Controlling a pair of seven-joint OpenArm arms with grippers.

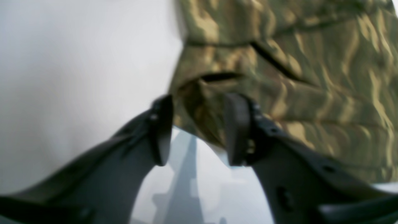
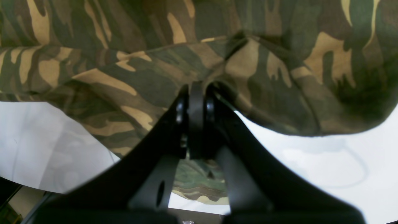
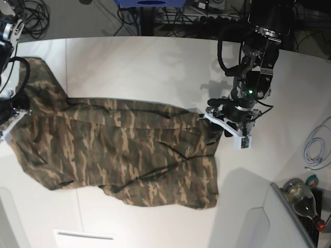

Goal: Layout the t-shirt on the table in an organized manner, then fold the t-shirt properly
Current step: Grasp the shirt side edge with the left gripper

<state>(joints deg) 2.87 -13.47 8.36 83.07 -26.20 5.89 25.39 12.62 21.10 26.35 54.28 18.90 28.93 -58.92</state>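
Across tabletop: t-shirt soft, light, limp. Left gripper jaws spread at 3 o'clock edge; right gripper jaws pinching 9 o'clock edge. Grab hems, corners.

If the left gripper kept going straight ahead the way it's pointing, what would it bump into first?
Probably the t-shirt: the left gripper stands open, and a camouflage fold sits right between and ahead of its fingertips, though depth is blurry.

The soft, matt camouflage cloth t-shirt is seen creased and wrinkled on the smooth white table top — faintly glossy, with shadows mirrored. Matt black plastic is shown on the left gripper.
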